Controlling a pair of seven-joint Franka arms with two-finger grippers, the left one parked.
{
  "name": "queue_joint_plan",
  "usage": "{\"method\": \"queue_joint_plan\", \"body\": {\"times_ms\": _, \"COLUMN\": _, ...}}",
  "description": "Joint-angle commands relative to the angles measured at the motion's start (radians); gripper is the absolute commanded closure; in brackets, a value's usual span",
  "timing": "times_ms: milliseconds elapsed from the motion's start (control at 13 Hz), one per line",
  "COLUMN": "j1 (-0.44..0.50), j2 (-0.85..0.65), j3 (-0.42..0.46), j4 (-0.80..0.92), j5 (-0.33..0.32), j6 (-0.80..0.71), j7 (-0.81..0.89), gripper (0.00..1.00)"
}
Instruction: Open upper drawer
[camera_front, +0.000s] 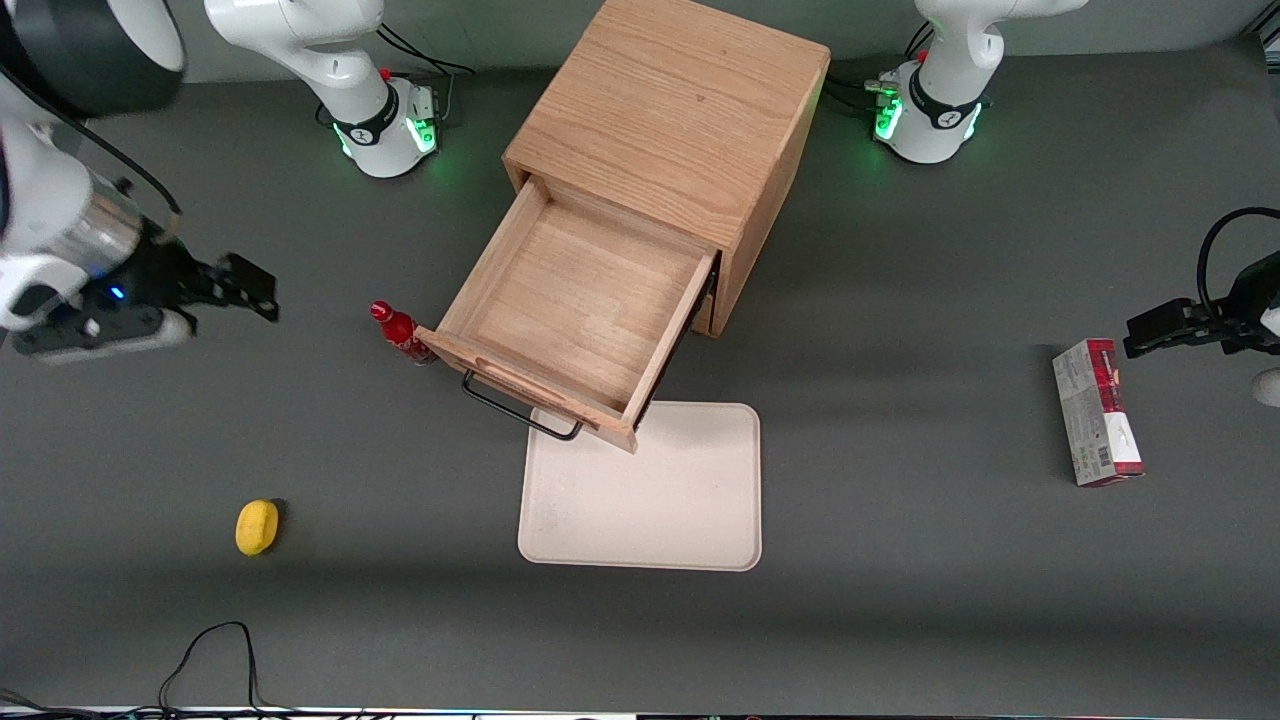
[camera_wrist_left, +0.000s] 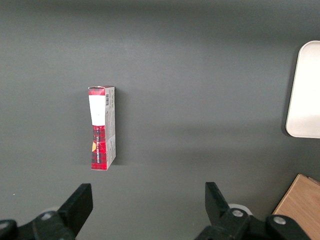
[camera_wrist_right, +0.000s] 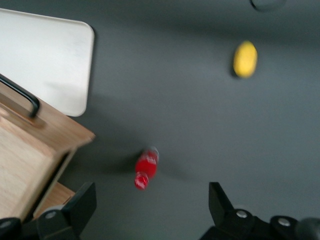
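Observation:
The wooden cabinet (camera_front: 670, 110) stands at the middle of the table. Its upper drawer (camera_front: 580, 300) is pulled far out, and its shallow tray shows empty. The thin black wire handle (camera_front: 520, 408) hangs on the drawer front, over the edge of a white tray. My right gripper (camera_front: 250, 285) is open and empty. It hovers above the table toward the working arm's end, well apart from the drawer. In the right wrist view the gripper (camera_wrist_right: 150, 200) is wide open above bare table, with the drawer (camera_wrist_right: 25, 150) and its handle (camera_wrist_right: 22, 97) off to one side.
A red bottle (camera_front: 398, 332) stands beside the drawer's front corner, and it also shows in the right wrist view (camera_wrist_right: 145, 167). A white tray (camera_front: 650, 500) lies in front of the drawer. A yellow object (camera_front: 257, 526) lies nearer the camera. A red-and-white box (camera_front: 1097, 412) lies toward the parked arm's end.

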Motion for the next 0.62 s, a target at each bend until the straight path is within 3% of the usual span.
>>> {"method": "queue_joint_plan", "body": {"times_ms": 0, "j1": 0.006, "j2": -0.198, "j3": -0.026, "j4": -0.187, "j5": 0.022, "j6": -0.022, "j7": 0.054, "gripper": 0.0}}
{"method": "queue_joint_plan", "body": {"times_ms": 538, "j1": 0.005, "j2": -0.177, "j3": -0.045, "j4": -0.156, "j5": 0.011, "j6": -0.052, "j7": 0.04, "gripper": 0.0}}
